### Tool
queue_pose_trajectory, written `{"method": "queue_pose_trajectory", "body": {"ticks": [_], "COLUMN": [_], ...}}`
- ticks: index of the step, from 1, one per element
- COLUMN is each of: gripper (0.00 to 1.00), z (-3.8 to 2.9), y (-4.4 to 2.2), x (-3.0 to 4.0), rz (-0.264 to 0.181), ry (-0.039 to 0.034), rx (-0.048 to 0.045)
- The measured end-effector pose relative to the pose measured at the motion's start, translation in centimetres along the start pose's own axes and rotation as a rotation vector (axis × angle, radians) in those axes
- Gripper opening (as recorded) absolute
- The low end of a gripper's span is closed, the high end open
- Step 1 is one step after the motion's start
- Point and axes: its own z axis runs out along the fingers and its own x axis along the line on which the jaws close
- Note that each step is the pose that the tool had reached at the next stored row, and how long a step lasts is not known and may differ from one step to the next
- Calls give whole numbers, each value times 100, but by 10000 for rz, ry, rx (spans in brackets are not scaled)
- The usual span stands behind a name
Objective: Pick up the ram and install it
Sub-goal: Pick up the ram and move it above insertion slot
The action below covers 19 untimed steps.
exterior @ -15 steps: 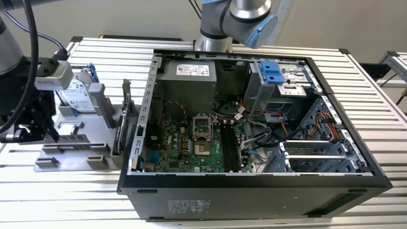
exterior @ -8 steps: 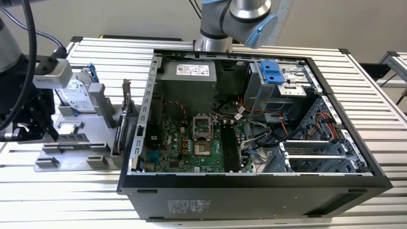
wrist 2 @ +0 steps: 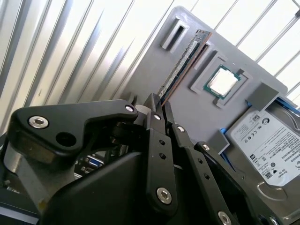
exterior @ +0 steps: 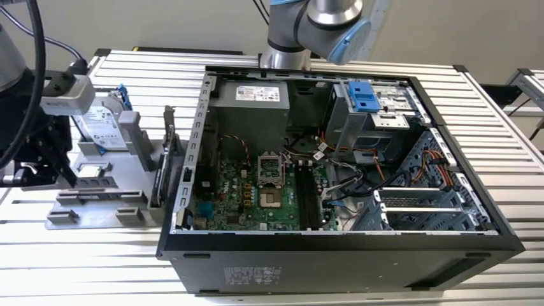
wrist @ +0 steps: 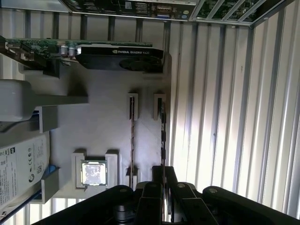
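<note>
Black gripper looks to have its fingers pinched narrow on the long, thin dark-green circuit-board ram between them. It's out of the grey plastic holder now, but the whole install is left.

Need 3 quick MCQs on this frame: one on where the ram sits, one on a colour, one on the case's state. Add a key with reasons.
1. Where is the ram?
A. In the gripper, above the grey holder
B. In a cardboard box
C. In a person's hand

2. What colour is the drive-bay latch in the computer case?
A. Red
B. Blue
C. Yellow

3. The computer case is:
A. Shut, with its panel on
B. Open, with the motherboard exposed
C. Wrapped in foil

Key:
1 A: both wrist views show the ram held in the gripper.
2 B: the latch is plainly blue in the exterior view.
3 B: the board and cables lie in plain sight.
</note>
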Motion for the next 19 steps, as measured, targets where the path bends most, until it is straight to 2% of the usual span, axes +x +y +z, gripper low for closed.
{"method": "queue_pose_trajectory", "body": {"ticks": [19], "gripper": [0], "z": [-101], "y": [-2], "x": [-1], "rz": [0], "ry": [0], "rx": [1]}}
